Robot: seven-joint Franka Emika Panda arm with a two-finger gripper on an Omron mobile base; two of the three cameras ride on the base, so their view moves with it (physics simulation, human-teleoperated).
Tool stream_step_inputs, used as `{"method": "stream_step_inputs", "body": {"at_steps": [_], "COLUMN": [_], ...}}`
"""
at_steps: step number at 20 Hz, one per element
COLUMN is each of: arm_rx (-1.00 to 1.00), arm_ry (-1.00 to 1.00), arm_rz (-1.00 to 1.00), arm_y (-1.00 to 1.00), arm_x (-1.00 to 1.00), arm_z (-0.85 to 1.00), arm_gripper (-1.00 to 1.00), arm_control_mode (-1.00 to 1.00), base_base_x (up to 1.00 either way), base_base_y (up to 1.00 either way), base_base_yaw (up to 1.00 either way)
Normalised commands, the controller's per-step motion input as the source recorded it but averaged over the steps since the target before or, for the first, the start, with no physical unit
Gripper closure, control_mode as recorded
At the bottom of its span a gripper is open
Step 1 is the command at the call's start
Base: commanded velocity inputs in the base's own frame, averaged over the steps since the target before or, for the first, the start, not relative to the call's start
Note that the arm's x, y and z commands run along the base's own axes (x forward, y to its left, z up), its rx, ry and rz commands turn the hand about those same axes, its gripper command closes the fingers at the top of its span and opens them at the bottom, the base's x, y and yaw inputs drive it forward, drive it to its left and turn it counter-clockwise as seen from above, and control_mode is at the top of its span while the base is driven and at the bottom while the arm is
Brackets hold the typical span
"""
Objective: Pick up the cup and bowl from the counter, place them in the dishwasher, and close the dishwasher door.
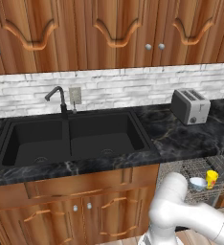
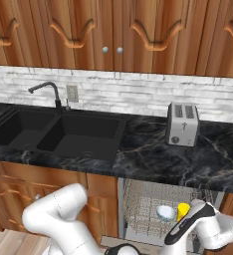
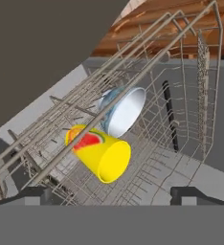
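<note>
End effector [image 3: 112, 194] stands wide open with nothing between its fingertips, hovering just off the cup [image 3: 100, 152] in the hand view. That cup, yellow with a red mark, lies in the wire rack [image 3: 147, 72] of the dishwasher [image 2: 138, 196], touching or nearly touching the bowl [image 3: 123, 110] at its 1 o'clock. In the right base view the cup sits at the bowl's 3 o'clock.

Both look light, rigid and smooth, so they could slip; I would take the cup across its wall near the rim and the bowl by its rim, though both already seem placed.

Above the rack the black table [image 2: 188, 159] carries a toaster [image 2: 182, 124], with the sink [image 2: 63, 132] at its 9 o'clock. What remains, I judge, is closing the door, whose handle I cannot make out.
</note>
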Motion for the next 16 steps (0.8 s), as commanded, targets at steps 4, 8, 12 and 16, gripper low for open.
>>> {"method": "stream_step_inputs", "body": {"at_steps": [4,8,12,16], "arm_rx": [0.0,0.0,0.0,0.0], "arm_ry": [0.0,0.0,0.0,0.0], "arm_rz": [0.1,0.02,0.0,0.0], "arm_y": [-0.04,0.0,-0.02,-0.04], "arm_x": [-0.16,-0.01,0.0,0.0], "arm_z": [0.03,0.0,0.0,0.0], "arm_gripper": [-1.0,-1.0,-1.0,-1.0], "arm_control_mode": [-1.0,-1.0,-1.0,-1.0], "base_base_x": [0.0,0.0,0.0,0.0], "base_base_y": [0.0,0.0,0.0,0.0], "base_base_yaw": [0.0,0.0,0.0,0.0]}}
